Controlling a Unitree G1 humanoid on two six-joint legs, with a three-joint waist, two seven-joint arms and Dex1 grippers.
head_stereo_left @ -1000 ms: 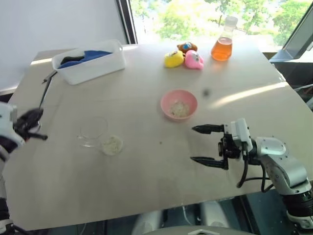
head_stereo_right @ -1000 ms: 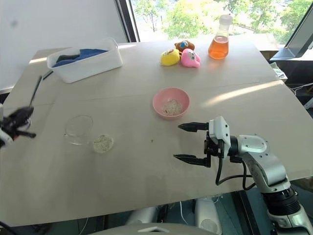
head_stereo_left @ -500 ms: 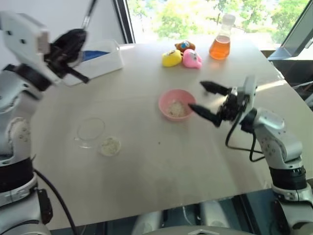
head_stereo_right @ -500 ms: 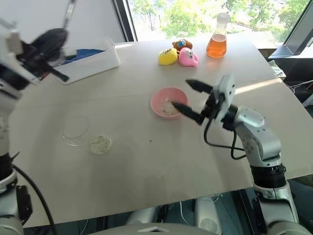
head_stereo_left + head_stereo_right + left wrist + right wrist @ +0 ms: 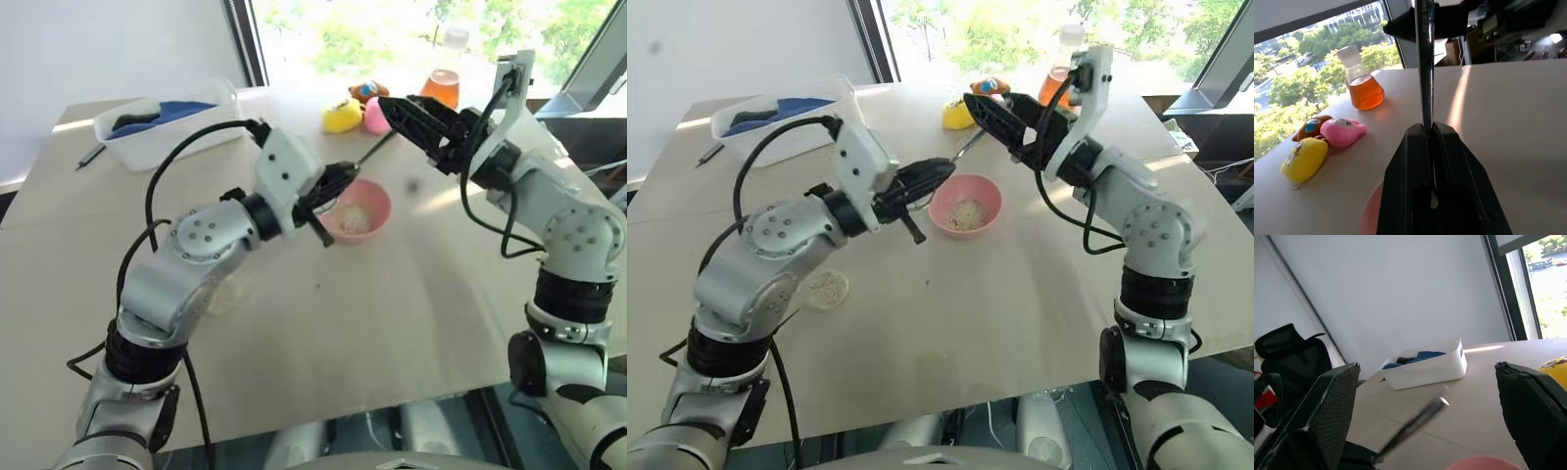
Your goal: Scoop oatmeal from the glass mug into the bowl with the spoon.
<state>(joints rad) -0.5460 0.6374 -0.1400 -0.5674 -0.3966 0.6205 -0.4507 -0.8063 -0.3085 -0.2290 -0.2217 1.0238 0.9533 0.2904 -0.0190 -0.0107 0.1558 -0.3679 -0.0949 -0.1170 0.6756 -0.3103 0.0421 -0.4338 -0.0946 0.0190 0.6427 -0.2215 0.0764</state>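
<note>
My left gripper (image 5: 336,180) is shut on the spoon (image 5: 965,147), raised just left of the pink bowl (image 5: 377,201). The bowl holds some oatmeal (image 5: 967,212). A second small patch of oatmeal (image 5: 830,289) lies in the glass mug beside my left arm. The spoon's slender metal shaft (image 5: 1424,63) rises from the shut fingertips (image 5: 1415,134) toward my right gripper (image 5: 394,119). That gripper hovers open above the bowl's far side. In the right wrist view the spoon's free end (image 5: 1418,421) shows between the wide-apart fingers (image 5: 1334,396), touching neither. My left arm partly hides the glass mug.
At the back left stands a white tub (image 5: 167,132) holding a blue cloth, with a dark pen (image 5: 88,157) beside it. Yellow and pink plush toys (image 5: 348,116) and a flask of orange liquid (image 5: 441,86) sit at the back. A black chair (image 5: 1283,352) stands beyond the table.
My left arm has swung right from the table's left side to the bowl, carrying the spoon. My right gripper has risen and moved toward the back, staying open.
</note>
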